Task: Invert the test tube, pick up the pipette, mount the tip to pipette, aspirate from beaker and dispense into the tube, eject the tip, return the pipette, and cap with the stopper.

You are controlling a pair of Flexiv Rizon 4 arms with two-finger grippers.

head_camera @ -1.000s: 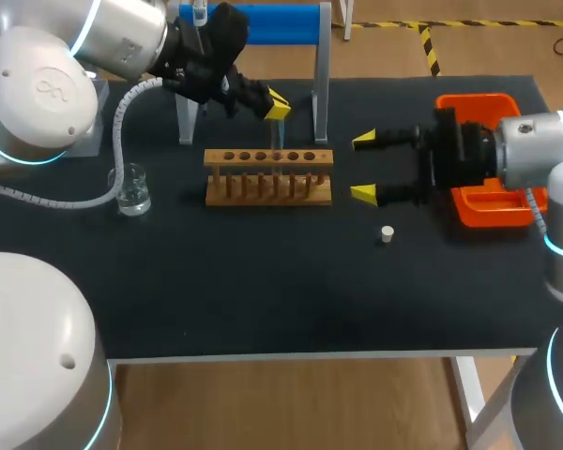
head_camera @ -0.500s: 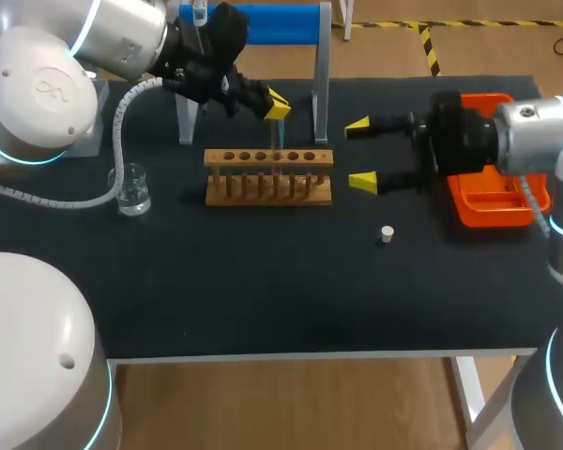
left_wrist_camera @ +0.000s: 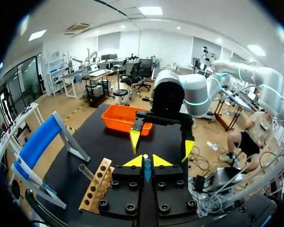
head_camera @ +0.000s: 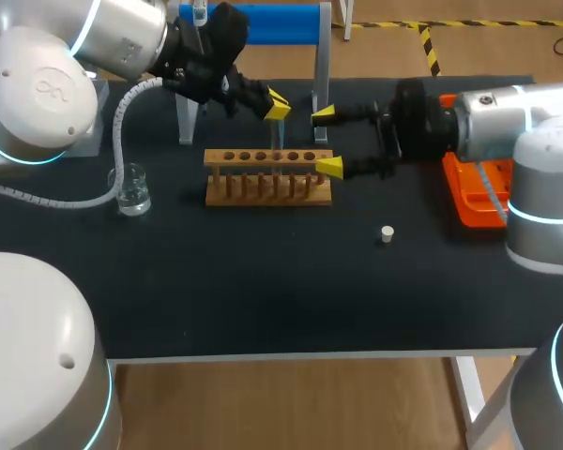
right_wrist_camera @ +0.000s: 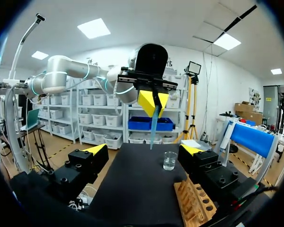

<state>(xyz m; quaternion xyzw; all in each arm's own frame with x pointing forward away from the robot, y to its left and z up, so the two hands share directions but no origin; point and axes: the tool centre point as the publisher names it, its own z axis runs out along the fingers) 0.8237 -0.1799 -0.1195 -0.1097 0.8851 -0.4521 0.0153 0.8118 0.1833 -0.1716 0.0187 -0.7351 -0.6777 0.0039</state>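
R gripper (head_camera: 327, 141) slid to rack (head_camera: 267, 187), jaws open; L gripper (left_wrist_camera: 144, 161) jaws clamp pipette (right_wrist_camera: 153, 125)

The table (head_camera: 263, 300) was black, the rack (head_camera: 267, 176) light brown wood, the tray (head_camera: 464, 208) orange, the stopper (head_camera: 387, 234) off-white, the test tube (right_wrist_camera: 153, 125) clear; the left gripper (head_camera: 278, 105) and right gripper (head_camera: 327, 141) had black bodies with yellow tips

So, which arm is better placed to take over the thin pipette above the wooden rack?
Probably right: the open right gripper faces the thin bluish pipette hanging ahead, while the left gripper is shut on the pipette's top.
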